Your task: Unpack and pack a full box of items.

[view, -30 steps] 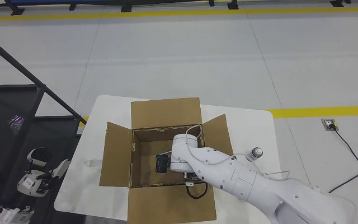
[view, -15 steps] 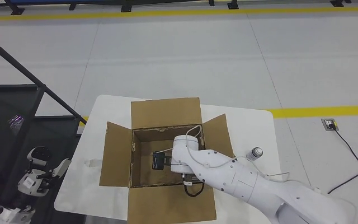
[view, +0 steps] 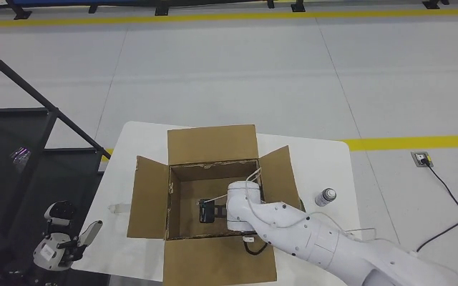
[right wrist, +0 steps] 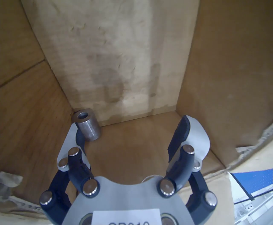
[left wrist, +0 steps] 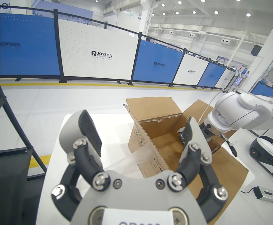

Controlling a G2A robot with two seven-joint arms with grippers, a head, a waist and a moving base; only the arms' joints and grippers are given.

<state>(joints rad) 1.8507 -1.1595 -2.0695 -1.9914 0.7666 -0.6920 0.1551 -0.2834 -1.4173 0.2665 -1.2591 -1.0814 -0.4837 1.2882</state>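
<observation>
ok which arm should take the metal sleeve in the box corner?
Right. The right gripper is open inside the box, with the sleeve close in front of it. The left gripper is open too, but well outside the box, so it would likely need a longer reach.

It was a big factory hall: blue and white fence panels (left wrist: pixel 98 53), a yellow floor line (view: pixel 229 16), high ceiling lamps (left wrist: pixel 248 14).

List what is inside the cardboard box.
A small metal cylinder stands in a corner of the cardboard box, beside the open right tool. Floor under the arm is hidden.
</observation>
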